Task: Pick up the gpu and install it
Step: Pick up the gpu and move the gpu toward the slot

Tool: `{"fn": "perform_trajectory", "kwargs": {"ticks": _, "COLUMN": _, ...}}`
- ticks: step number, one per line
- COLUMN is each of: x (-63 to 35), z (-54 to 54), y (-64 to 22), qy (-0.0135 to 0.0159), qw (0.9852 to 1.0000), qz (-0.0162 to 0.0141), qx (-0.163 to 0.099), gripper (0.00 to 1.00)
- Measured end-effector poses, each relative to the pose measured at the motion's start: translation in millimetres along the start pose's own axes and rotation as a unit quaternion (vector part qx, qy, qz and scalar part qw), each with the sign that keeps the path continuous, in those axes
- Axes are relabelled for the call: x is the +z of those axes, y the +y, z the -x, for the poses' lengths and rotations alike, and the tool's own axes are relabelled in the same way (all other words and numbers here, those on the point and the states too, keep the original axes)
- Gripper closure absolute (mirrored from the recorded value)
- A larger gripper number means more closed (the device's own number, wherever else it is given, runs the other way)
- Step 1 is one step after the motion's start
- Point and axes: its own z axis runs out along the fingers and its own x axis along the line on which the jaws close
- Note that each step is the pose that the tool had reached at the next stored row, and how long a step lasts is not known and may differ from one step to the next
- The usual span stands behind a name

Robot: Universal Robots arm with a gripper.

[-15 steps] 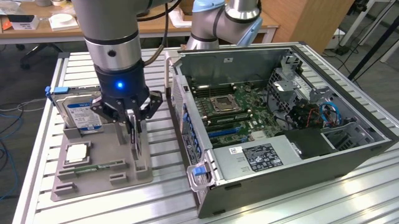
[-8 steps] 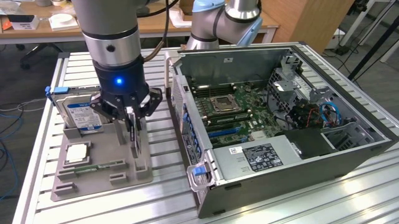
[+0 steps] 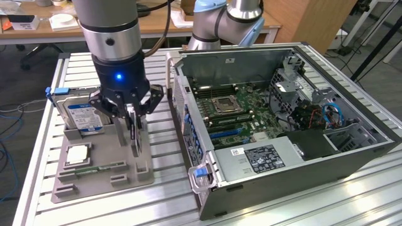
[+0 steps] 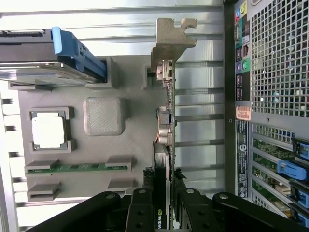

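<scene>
The gpu stands on edge in the grey parts tray, left of the open computer case in the exterior view. My gripper comes straight down on its top edge, and the black fingers press both faces of the card. In the wrist view the gpu runs away from the gripper, its silver bracket at the far end. The card's lower edge is still at the tray's slot. The motherboard lies exposed inside the case.
The tray also holds a blue-labelled hard drive, a CPU and a narrow RAM stick. The case's rear panel rises close beside the tray. Slatted aluminium table surrounds both. A second robot arm's base stands behind.
</scene>
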Motion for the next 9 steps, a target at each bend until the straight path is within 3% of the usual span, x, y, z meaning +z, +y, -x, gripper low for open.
{"fn": "perform_trajectory", "kwargs": {"ticks": 9, "x": -0.8, "z": 0.0, "y": 0.0, "qy": 0.0000, "qw": 1.0000, "qz": 0.0000, "qx": 0.000, "gripper": 0.74}}
